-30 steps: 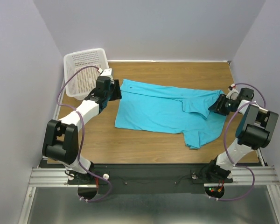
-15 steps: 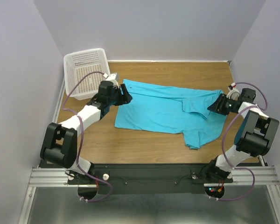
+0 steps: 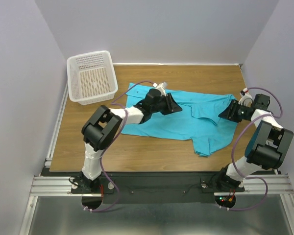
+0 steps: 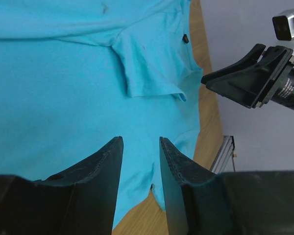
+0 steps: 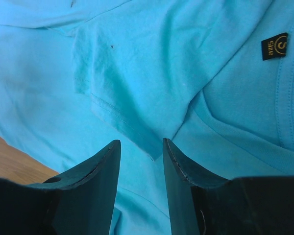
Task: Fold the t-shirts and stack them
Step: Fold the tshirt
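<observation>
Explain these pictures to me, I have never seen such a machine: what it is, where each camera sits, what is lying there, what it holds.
It is a robot with two arms bolted at the near edge of a wooden table. The wide picture comes from a fixed camera above and behind them; each close-up comes from a camera on one wrist, and the dark prongs at its bottom are that arm's own fingers. A turquoise shirt lies spread on the table; a white basket stands at the far left corner. The left gripper is over the shirt's middle, the right gripper at its right side. Both are open; nothing is held.
</observation>
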{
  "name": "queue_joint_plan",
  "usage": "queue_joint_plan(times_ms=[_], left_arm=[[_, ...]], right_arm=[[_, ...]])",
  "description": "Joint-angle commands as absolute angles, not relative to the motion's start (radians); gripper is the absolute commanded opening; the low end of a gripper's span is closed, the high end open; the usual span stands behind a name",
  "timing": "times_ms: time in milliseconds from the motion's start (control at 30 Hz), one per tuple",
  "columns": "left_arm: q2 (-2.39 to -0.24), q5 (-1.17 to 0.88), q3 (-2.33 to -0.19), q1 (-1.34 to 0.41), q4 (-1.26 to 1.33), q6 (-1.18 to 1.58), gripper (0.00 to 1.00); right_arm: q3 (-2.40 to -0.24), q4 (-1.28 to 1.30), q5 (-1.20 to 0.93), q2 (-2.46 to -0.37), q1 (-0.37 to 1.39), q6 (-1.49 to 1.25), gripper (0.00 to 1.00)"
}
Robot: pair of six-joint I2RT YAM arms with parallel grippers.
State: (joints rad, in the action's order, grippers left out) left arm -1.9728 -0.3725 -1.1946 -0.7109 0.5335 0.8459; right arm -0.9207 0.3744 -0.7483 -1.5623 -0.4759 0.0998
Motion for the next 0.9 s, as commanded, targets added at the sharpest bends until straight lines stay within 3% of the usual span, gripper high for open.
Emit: queue_joint_plan(times_ms=[0, 633, 867], left_arm=[[-2.047, -0.350, -1.320, -0.745, 0.576, 0.940, 0.44], [-2.348, -0.301, -1.741, -0.808, 0.270, 0.861, 0.44], [-2.388, -0.307, -1.779, -0.821, 0.232, 0.848, 0.43]], right_arm=[[-0.945, 0.367, -0.739, -1.529, -0.508, 0.120, 0.46], [-0.940, 0.368, -0.821, -1.531, -0.584, 0.107, 0.46], [-0.937, 0.368, -0.830, -1.529, -0.597, 0.107, 0.46]])
